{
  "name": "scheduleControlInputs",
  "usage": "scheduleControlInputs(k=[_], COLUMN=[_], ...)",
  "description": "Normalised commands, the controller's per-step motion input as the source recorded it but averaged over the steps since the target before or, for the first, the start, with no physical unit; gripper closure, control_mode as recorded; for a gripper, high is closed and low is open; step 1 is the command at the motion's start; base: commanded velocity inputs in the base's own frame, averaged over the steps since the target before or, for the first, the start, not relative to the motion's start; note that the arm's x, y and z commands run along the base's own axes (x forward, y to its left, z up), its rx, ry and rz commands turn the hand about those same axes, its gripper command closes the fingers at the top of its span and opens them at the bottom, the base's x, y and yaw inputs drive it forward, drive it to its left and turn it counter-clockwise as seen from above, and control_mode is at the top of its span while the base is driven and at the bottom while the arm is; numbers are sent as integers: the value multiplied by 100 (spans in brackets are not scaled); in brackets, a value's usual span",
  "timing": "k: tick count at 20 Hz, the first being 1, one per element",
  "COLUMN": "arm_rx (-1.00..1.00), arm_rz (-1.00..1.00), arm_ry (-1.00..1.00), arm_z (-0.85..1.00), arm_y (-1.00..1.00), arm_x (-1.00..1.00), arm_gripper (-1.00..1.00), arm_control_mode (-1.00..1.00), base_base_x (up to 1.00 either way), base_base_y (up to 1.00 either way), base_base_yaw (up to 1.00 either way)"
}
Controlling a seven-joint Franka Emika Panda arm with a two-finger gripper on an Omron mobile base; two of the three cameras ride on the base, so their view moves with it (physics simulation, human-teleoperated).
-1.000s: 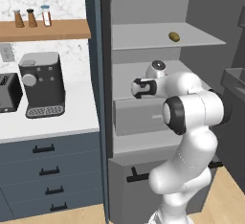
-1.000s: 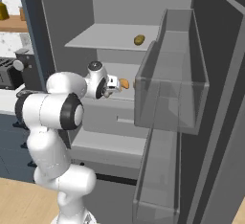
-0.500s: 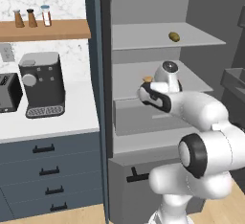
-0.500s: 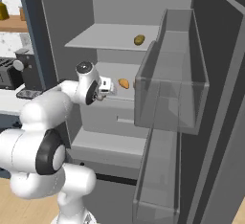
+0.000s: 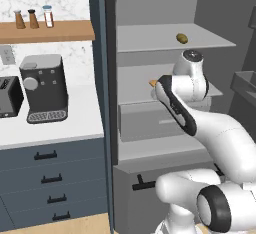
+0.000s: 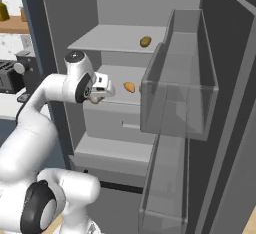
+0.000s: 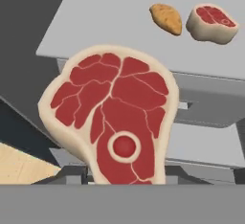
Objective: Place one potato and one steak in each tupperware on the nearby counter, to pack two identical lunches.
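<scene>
My gripper is shut on a raw red steak with a pale fat rim, held in front of the open fridge's middle shelf. The steak's edge peeks out below the hand. Farther back on that shelf lie an orange-brown potato and a second steak. Another potato rests on the top shelf. The white counter lies left of the fridge. The tupperware is out of view.
A coffee machine and a toaster stand on the counter under a wooden shelf with small bottles. The open fridge door with clear bins hangs to the right. A closed drawer sits under the middle shelf.
The arm's elbow and upper links have swung low and to one side, while the hand with the steak has stayed near the middle shelf, drawing back slightly. The food on the shelves is unmoved.
</scene>
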Motion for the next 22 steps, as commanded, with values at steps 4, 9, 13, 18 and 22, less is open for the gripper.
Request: scheduleControlInputs(k=[4,9,13,18,22], arm_rx=[1,0,0,0,0], arm_rz=[0,0,0,0,0], arm_ry=[8,6,1,0,0], arm_z=[8,0,0,0,0], arm_y=[-23,-12,0,0,0], arm_x=[-100,-100,-85,-18,-3], arm_gripper=[100,100,100,100,100], arm_control_mode=[-100,-100,-100,-100,100], base_base_x=[0,0,0,0,-17], base_base_y=[0,0,0,0,20], base_base_yaw=[0,0,0,0,0])
